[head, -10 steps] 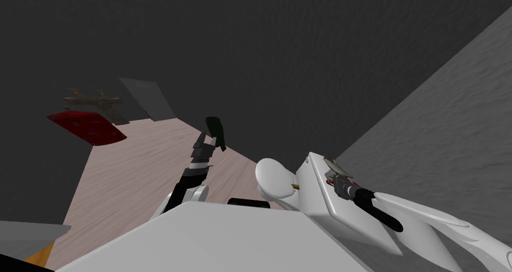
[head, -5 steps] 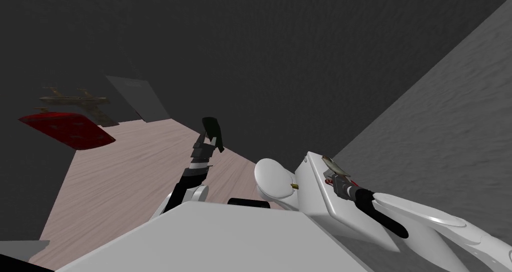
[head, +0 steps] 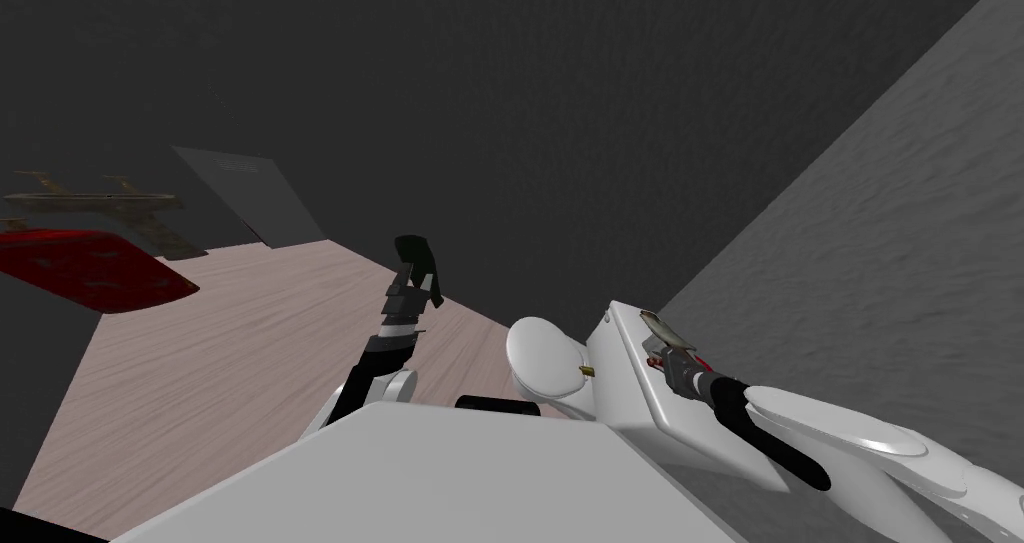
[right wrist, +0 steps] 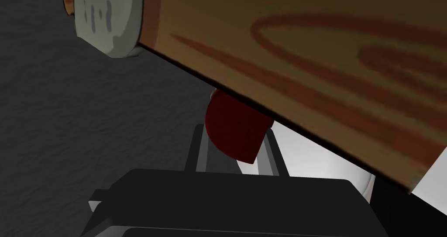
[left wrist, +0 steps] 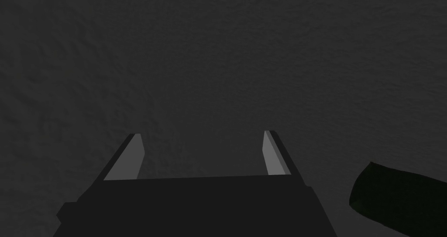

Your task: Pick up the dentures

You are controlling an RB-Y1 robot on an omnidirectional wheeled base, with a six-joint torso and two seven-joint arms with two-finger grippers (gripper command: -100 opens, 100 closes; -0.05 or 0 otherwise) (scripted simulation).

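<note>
- The right gripper (right wrist: 234,132) has its jaws drawn in well short of full spread. They press the two sides of the dentures (right wrist: 235,121), a dark red rounded lump in the lower middle of the right wrist view.
- In the head view this grasp is right of centre, on top of the white toilet tank (head: 640,397), close to the grey wall.
- A wooden board (right wrist: 305,60) with red lines and a grey wheel-like disc (right wrist: 109,16) at its end hangs right over the dentures. I cannot tell whether the two touch.
- Likely trouble: a straight lift could catch the board's edge. That might pry the dentures out of the jaws or push the board off the tank.
- Second risk: the lump is rounded and reaches past the fingertips, so the thin blades hold only part of it. A quick pull or a twist could make it turn and slip, so backing out from under the board first looks safer.
- The left gripper (left wrist: 201,135) has its jaws wide apart with nothing between them. It is raised left of centre in the head view, well apart from the tank.
- No brand or label can be read. The board's red lines are a pattern, and the mark on the grey panel (head: 245,192) at upper left is too small to make out.
</note>
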